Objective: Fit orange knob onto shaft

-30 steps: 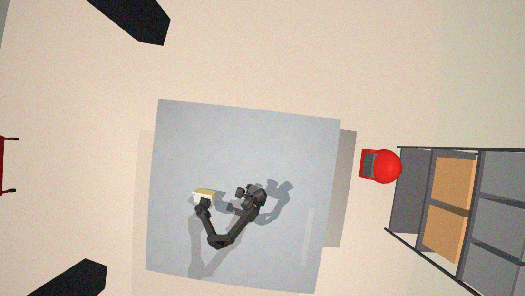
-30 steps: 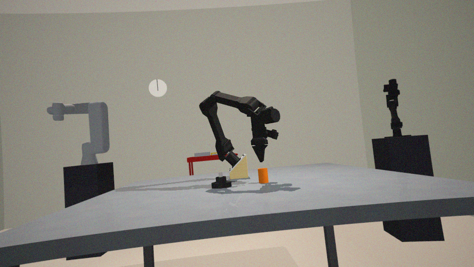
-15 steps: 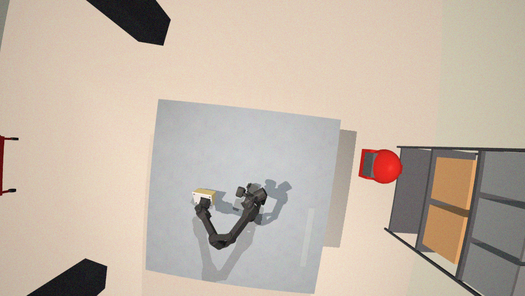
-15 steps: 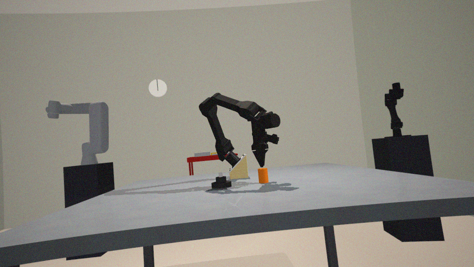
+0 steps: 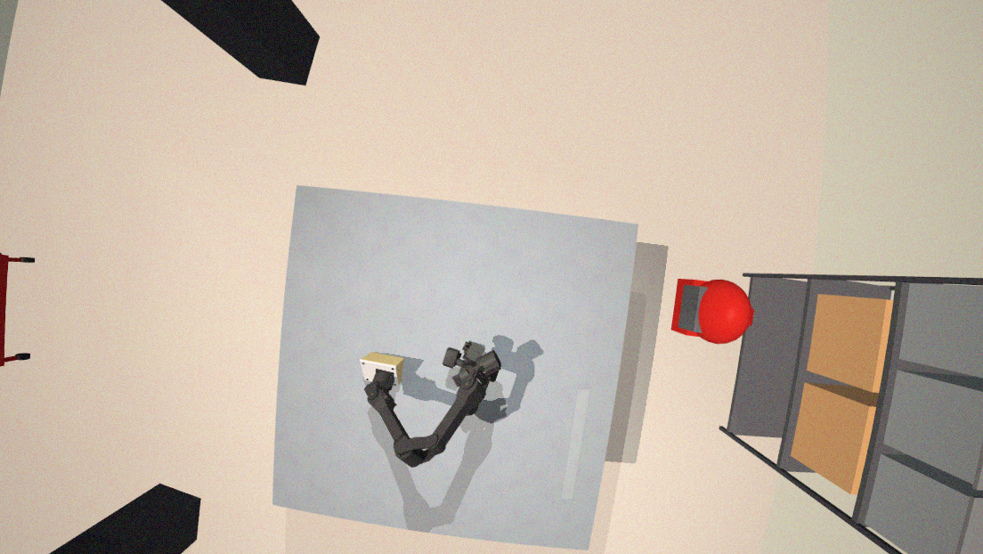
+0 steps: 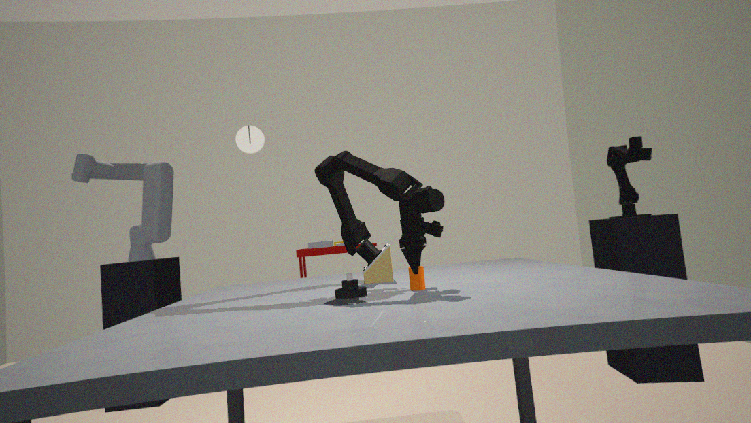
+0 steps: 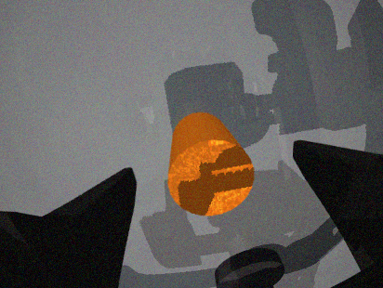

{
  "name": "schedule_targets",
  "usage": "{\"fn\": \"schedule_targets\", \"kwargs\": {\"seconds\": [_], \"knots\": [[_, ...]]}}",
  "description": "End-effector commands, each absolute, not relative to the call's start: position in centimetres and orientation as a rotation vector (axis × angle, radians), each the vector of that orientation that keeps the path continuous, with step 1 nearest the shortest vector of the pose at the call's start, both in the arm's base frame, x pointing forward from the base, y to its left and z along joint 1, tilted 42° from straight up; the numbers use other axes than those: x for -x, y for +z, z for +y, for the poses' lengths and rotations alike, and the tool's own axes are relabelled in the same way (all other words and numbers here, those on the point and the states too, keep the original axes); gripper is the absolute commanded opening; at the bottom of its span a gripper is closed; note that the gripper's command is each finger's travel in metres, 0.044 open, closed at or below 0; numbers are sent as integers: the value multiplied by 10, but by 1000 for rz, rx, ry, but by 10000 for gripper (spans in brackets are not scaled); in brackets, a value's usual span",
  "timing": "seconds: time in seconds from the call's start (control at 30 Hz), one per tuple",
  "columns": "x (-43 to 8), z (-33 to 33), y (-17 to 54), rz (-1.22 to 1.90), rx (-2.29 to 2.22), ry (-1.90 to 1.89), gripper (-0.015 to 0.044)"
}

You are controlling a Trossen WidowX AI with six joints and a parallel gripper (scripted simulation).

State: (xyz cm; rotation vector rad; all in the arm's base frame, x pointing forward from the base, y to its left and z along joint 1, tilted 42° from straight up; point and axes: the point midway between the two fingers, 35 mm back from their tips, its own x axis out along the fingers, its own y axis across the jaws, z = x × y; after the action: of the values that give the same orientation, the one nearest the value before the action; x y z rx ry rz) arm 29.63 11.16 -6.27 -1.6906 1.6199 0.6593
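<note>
Wrist view: orange knob (image 6: 416, 279) (image 7: 211, 181) between the two fingers of the end effector (image 5: 471, 364) (image 6: 415, 270) (image 7: 217, 163), standing upright on the worktop (image 5: 412, 275) (image 6: 262, 336) (image 7: 70, 93). Fingers wide apart, with nothing clamped and with a gap to each side of the knob. In the exterior view, fingertips pointing down at the height of the knob's upper part. Top of the knob partly in shadow; hole underneath not visible.

Worktop of grey-blue colour, with shadows of the arm (image 5: 453, 405) (image 6: 341, 210) across it and a pale strip (image 5: 576, 444) near one edge. Around it, beige floor (image 5: 137, 206); behind, grey-green wall (image 6: 420, 78) with a round white disc (image 6: 249, 139).

To the picture's left of the knob, apart from it, black pedestal (image 6: 349, 291) (image 7: 251, 267) with bare shaft (image 6: 349, 276) upright on top. Behind, wedge block (image 5: 388, 361) (image 6: 381, 268) under the arm. From above, view of the knob blocked by the arm. Farther away, grey arm (image 6: 157, 199), small black arm (image 6: 622, 175), red table (image 6: 320, 251) and, in the top view, shelf rack (image 5: 867, 453) beside a red rounded object (image 5: 726, 311).
</note>
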Motion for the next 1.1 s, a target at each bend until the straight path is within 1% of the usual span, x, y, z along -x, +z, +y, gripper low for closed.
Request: {"fn": "schedule_targets", "kwargs": {"seconds": [0.0,0.63,0.93,1.07], "knots": [[-294,104,-71,1637,1702,667,440],[-294,86,-90,1639,1704,664,440],[-294,86,-90,1639,1704,664,204],[-294,86,-90,1639,1704,664,177]]}}
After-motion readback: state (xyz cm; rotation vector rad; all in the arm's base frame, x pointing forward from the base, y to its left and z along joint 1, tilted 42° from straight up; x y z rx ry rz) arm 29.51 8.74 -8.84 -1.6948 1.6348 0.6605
